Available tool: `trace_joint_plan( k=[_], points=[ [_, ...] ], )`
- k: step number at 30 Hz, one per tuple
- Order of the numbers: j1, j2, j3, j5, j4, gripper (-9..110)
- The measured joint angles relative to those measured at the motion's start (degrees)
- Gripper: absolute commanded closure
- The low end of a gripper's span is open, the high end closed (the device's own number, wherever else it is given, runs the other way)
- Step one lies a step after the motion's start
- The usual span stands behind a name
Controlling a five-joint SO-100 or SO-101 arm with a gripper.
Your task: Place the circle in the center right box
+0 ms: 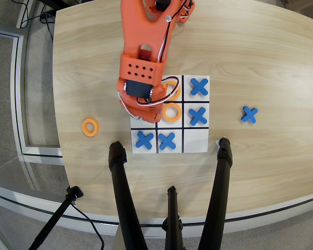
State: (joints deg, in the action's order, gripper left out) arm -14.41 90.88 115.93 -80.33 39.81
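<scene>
Over the left side of the board (195, 147), the orange arm (143, 57) covers the center right box (141, 122). Its hand (144, 113) is part open but hidden, so whether it holds a circle, I cannot tell. 1 orange ring (89, 126) lies on the surface (261, 57), well apart from the board.

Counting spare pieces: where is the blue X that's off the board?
In the overhead view, the blue X lies alone on the wooden table, right of the board, level with its middle row.
</scene>
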Motion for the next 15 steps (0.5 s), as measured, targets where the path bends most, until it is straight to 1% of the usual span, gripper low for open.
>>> trace_joint_plan(
  k=[10, 13, 15],
  points=[
    [-4.2, 4.6, -10.3, 2.2, 12.2, 82],
    [-6.1, 7.0, -10.5, 1.8, 19.2, 82],
    [-6.0, 10.3, -7.8, -0.4, 25.3, 82]
  ],
)
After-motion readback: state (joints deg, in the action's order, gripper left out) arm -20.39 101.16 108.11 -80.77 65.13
